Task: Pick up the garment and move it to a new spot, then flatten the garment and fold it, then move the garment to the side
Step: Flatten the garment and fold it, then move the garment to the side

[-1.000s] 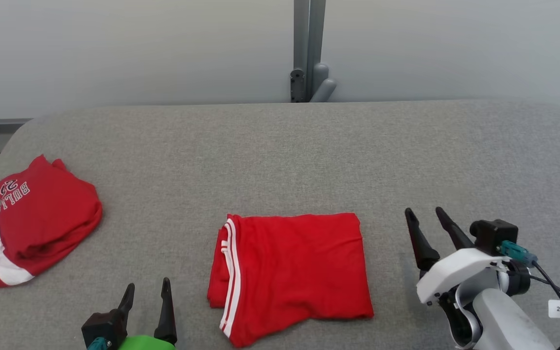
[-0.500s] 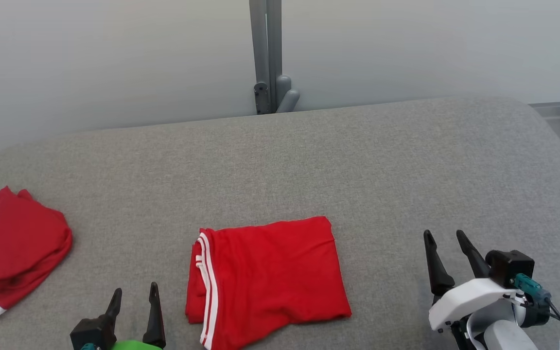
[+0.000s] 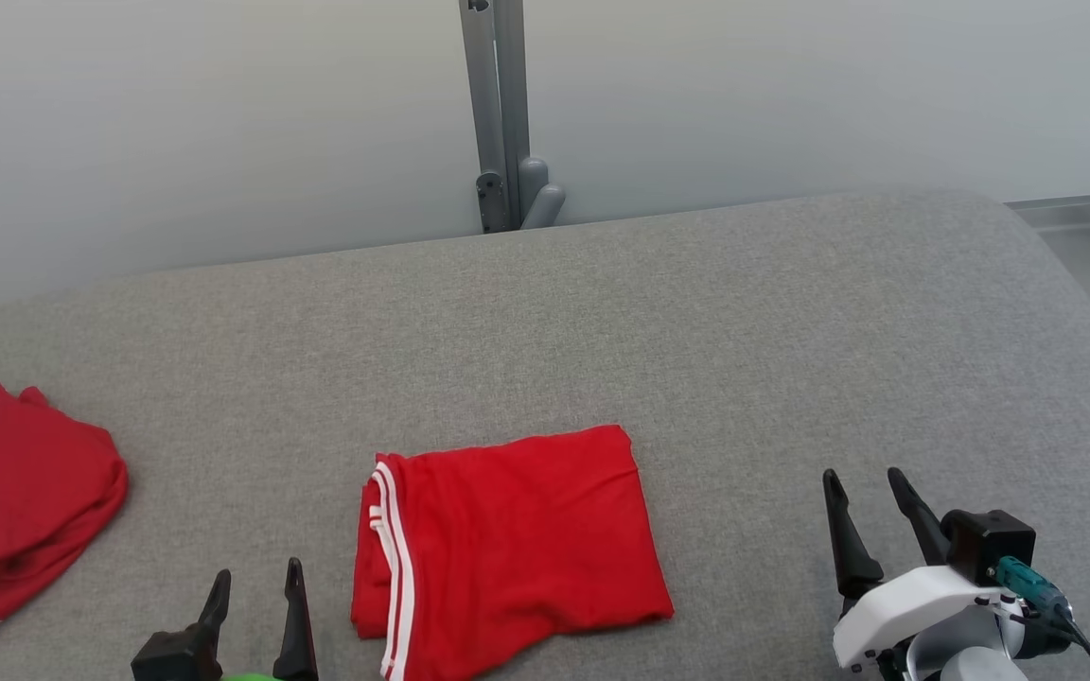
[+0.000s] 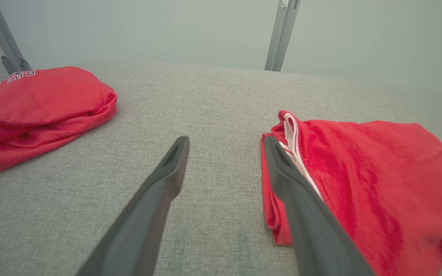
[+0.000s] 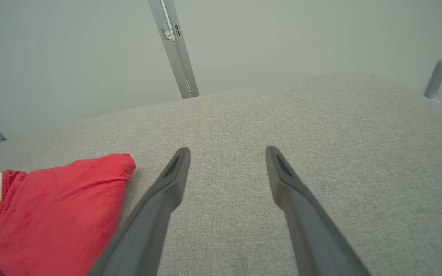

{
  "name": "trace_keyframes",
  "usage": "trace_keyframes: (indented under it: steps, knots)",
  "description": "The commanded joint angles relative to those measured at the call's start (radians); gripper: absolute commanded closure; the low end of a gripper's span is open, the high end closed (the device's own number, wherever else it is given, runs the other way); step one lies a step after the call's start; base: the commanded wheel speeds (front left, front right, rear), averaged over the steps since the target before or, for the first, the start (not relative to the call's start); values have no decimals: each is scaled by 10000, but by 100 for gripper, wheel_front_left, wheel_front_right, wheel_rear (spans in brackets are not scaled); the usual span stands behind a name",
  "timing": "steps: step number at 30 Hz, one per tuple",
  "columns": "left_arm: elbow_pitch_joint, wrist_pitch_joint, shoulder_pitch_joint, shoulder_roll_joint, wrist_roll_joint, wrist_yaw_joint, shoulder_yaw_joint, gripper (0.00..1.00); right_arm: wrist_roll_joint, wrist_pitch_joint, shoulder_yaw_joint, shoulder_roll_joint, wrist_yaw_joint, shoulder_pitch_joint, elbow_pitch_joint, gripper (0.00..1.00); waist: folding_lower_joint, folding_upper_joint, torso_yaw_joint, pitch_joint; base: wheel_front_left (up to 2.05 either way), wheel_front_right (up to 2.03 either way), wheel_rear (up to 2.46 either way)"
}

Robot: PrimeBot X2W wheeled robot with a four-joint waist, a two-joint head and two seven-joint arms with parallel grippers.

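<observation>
The garment (image 3: pixel 517 539) is red cloth with white stripes along its left edge, lying folded into a rough rectangle near the table's front middle. It also appears in the left wrist view (image 4: pixel 378 172) and the right wrist view (image 5: pixel 44 207). My left gripper (image 3: pixel 257 572) stands open just left of the garment's striped edge, nothing between its fingers (image 4: pixel 225 142). My right gripper (image 3: pixel 862 476) is open over bare table well to the right of the garment, also empty (image 5: pixel 227 149).
A second red garment (image 3: pixel 20 511) with white lettering lies bunched at the table's far left (image 4: pixel 40 99). The grey fabric table (image 3: pixel 696 312) has rounded far corners. A grey metal post (image 3: pixel 498 113) stands behind it against a pale wall.
The camera has turned right, so the whole picture slid left. Relative to the garment, both grippers have shifted right; the right one now stands farther from it. Both stay open.
</observation>
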Motion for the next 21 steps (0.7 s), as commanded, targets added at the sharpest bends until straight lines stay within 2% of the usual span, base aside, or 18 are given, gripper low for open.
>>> trace_keyframes:
  steps: [1, 10, 21]
  knots:
    - [-22, -2, 102, 30, 83, 19, 29, 0, -142, -43, -16, -20, -2, 92, -47, 0, 0, 0, 25, 17, 0, 0, 0]
    - [-100, -2, -15, 30, 3, 2, -112, 0, -269, -43, 31, -7, -2, 131, -152, 0, 0, 0, 436, 272, 0, 0, 0]
    - [-38, -2, -209, 29, 5, 12, -424, 0, -552, -42, 1018, -9, -2, -264, 113, 0, 0, 0, 1832, 658, 0, 0, 0]
